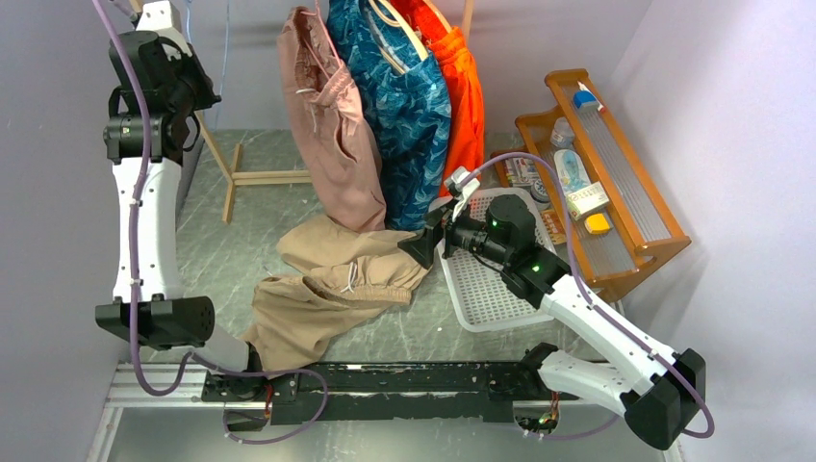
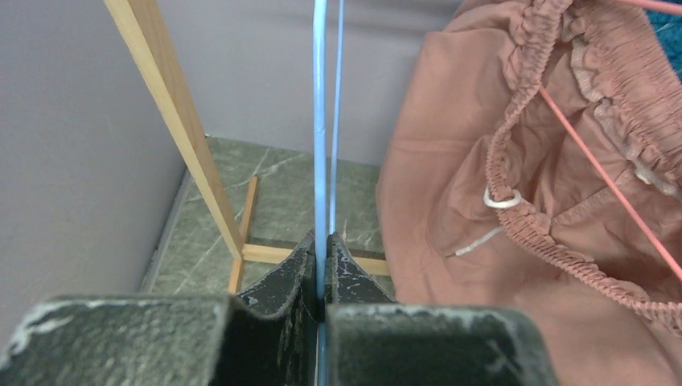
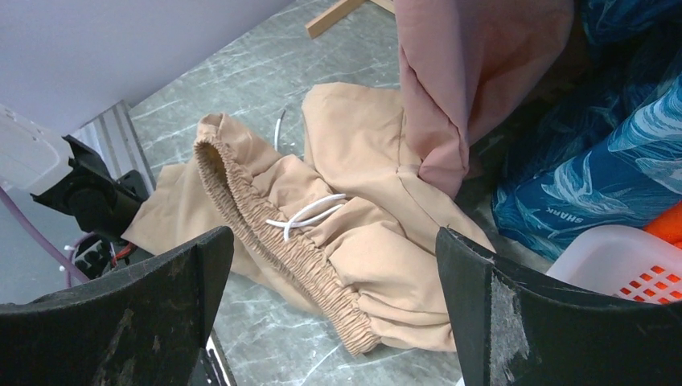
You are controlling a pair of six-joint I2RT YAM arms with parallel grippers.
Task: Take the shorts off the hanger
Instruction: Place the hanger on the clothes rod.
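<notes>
Tan shorts [image 1: 327, 279] are lying near the table's [image 1: 241, 231] front edge, the pink pair [image 1: 332, 144] hanging at the back, so I reckon the spread right gripper [image 3: 328, 241] should be taking its waistband while the left gripper [image 2: 322, 241] is pinching the blue wire [image 2: 319, 121].

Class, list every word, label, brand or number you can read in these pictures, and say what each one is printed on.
"SHARK": on the blue leaf-patterned shorts, small pale lettering that appears upside down in the right wrist view.
Labels on the packets and tubes on the wooden rack: too small and blurred to read.
No other text is visible.
</notes>
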